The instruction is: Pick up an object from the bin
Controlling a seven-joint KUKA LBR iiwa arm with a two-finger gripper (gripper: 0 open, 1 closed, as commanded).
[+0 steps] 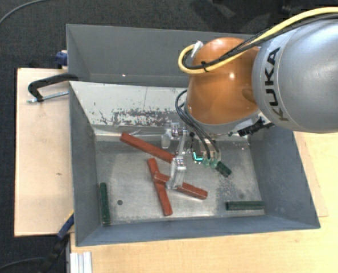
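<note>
Looking at the middle of the bin (82, 169), you see the gripper (175, 182) down where two red sticks (164, 201) cross on the floor. You cannot tell how wide it stands or whether it grips either.

We take the crossed sticks (162, 182) in the middle of the bin (83, 152) as our mark; the gripper (178, 178) hangs over them. A slanted stick (146, 145) lies behind them, leftward. A lone stick (103, 203) lies far left by the wall, a front stick (244, 206) off to the right, and a short piece (223, 169) nearer on the right.
</note>
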